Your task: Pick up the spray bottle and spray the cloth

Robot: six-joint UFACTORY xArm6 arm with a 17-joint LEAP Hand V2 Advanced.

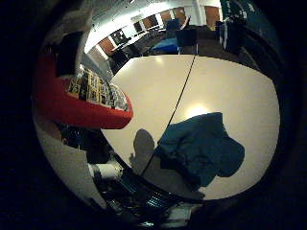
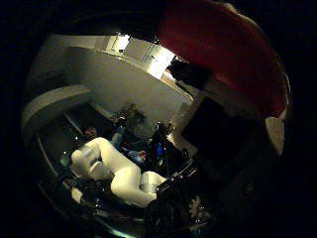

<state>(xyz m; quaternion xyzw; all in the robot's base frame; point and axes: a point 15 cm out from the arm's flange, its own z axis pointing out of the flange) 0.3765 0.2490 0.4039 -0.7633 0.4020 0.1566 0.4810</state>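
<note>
Little-finger-side palm view: a red spray bottle (image 1: 72, 103) with a printed label fills one edge close against the palm, above a white bench (image 1: 230, 91) on which a crumpled teal cloth (image 1: 201, 148) lies well apart from it. Thumb-side palm view: the bottle's red body again crowds the lens, beside the white arm (image 2: 119, 173); whether the robot hand's fingers curl round the bottle cannot be told.

Red spray bottle (image 1: 72, 103) close to palm: top cut off by view edge, label print too small to read. Nozzle/trigger not visible in either view. Hand (image 2: 218, 148) only dark parts near the bottle; finger pose unclear. Blue cloth (image 1: 201, 148) on white table (image 1: 230, 86): near edge visible, partly in shadow.
</note>
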